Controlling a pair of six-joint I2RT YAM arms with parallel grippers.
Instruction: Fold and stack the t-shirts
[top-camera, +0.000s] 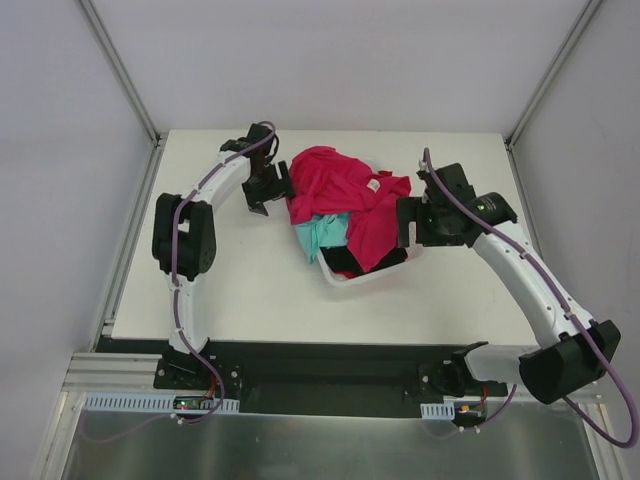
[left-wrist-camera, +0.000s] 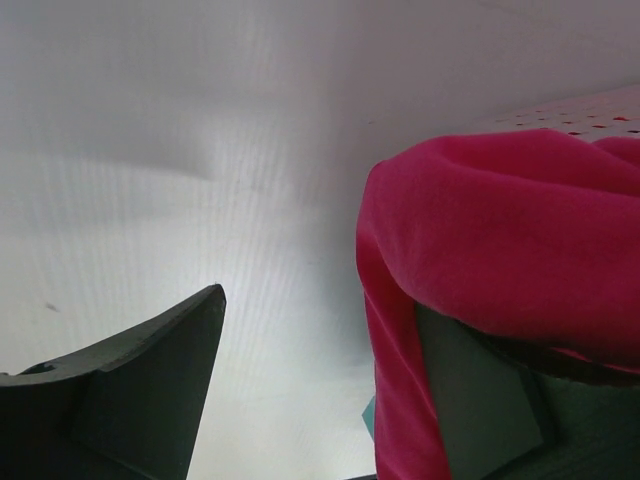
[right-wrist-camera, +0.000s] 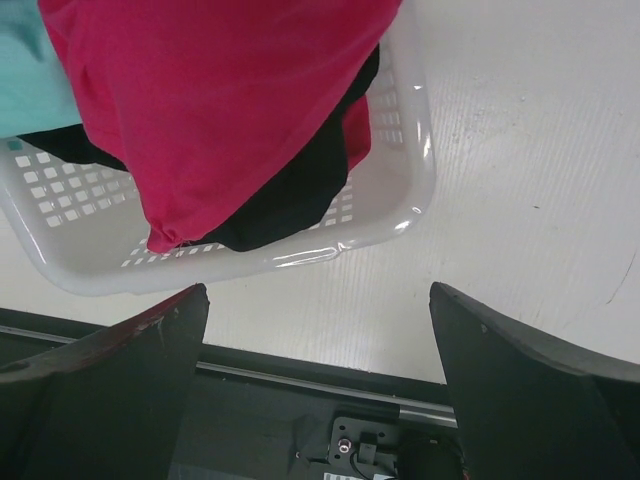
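Close, low view from the left gripper, its two dark fingers rising from the bottom corners with a wide gap between them. A magenta-pink t-shirt fills the right side, bulging in soft folds and draping over the tip of the right-hand finger. A small sliver of teal cloth peeks beside its lower edge. Behind lies a pale white surface; the perforated wall of a white basket shows top right.

You've got a white table before you — standing directly on it is a white perforated plastic basket, about mid-table, slightly nearer the far edge.
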